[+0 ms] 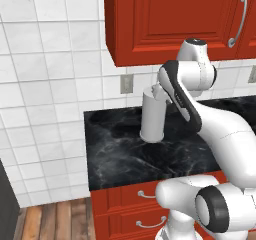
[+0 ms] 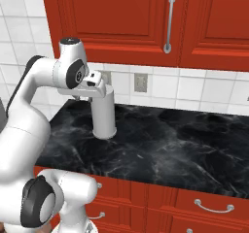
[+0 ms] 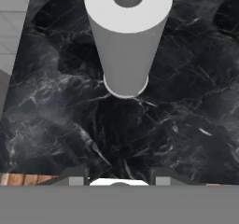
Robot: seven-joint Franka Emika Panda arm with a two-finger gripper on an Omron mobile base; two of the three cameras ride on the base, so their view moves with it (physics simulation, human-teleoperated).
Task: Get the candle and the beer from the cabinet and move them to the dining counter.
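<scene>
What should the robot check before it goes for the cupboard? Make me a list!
1. Cabinet doors shut, so they must be opened first: not ok for reaching in.
2. Handle in plain sight and free of obstruction: ok.
3. Gripper carrying nothing: ok.
4. Jaws wide enough to take the handle: ok; the tips stand wide apart.
5. Paper towel roll standing upright close beside the arm, so a swing could knock it: not ok.
6. Candle and beer inside: cannot tell, the doors hide them.
</scene>
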